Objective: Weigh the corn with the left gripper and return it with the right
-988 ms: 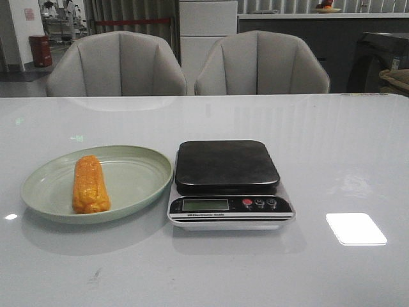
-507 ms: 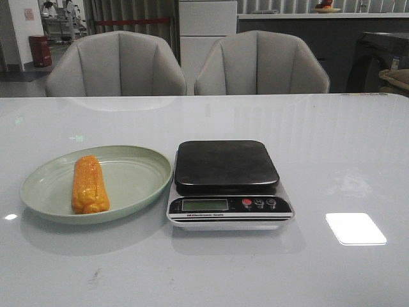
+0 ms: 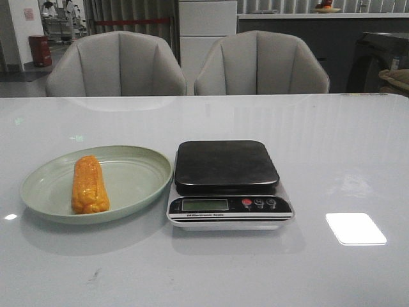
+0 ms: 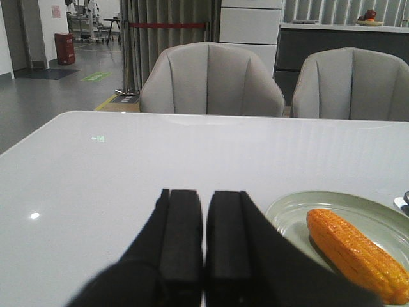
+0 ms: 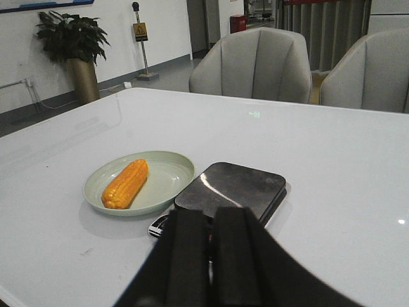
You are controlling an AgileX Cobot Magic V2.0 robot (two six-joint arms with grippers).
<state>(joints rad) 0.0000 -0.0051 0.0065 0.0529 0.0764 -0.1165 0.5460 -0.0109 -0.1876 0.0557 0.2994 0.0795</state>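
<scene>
The orange-yellow corn (image 3: 89, 184) lies on the left half of a pale green plate (image 3: 137, 179), left of a black-topped digital scale (image 3: 226, 166) whose platform carries nothing. The corn also shows in the left wrist view (image 4: 358, 254) and the right wrist view (image 5: 125, 183). My left gripper (image 4: 204, 195) is shut and empty, hovering over bare table beside the plate (image 4: 291, 208). My right gripper (image 5: 211, 214) is shut and empty, in front of the scale (image 5: 236, 185). Neither gripper shows in the front view.
The scale's display and three buttons (image 3: 259, 203) face the near edge. Two grey chairs (image 3: 118, 64) stand behind the table's far edge. A bright light reflection (image 3: 355, 228) lies on the white table at the right.
</scene>
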